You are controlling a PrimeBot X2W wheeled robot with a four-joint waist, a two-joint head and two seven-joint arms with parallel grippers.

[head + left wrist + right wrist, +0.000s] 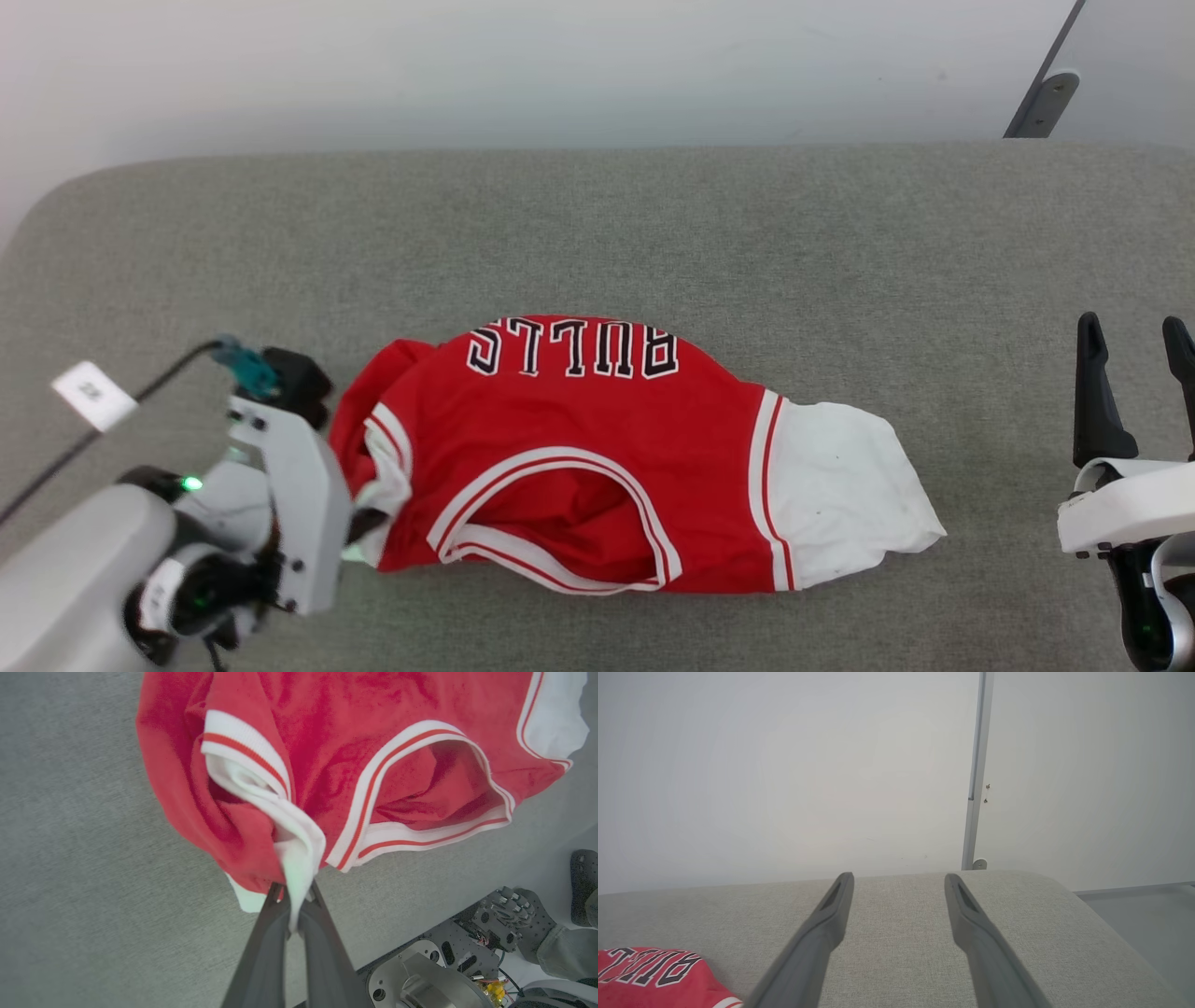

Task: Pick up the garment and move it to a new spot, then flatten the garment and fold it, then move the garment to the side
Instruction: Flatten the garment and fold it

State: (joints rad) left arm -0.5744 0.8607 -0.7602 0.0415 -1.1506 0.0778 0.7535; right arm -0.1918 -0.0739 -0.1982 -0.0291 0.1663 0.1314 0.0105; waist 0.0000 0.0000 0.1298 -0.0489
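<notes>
In the head view, the red jersey (pixel 597 457) is seen crumpled on the grey padded surface (pixel 653 233), slightly left of centre, with its "BULLS" lettering upside down at the far edge and a white sleeve (pixel 840 495) spread towards the right. The left gripper (pixel 359 532) is pressed against the jersey's left edge. The right gripper (pixel 1131 327) is held well apart from the jersey at the right, its fingers spread and empty.

In the left wrist view, the two dark fingers are seen clamped together on a fold of white sleeve cloth at the jersey's near edge, beside the striped neck trim.

In the right wrist view, the fingers are held wide apart above bare grey padding, and a corner of the lettered jersey is seen at the lower left.
</notes>
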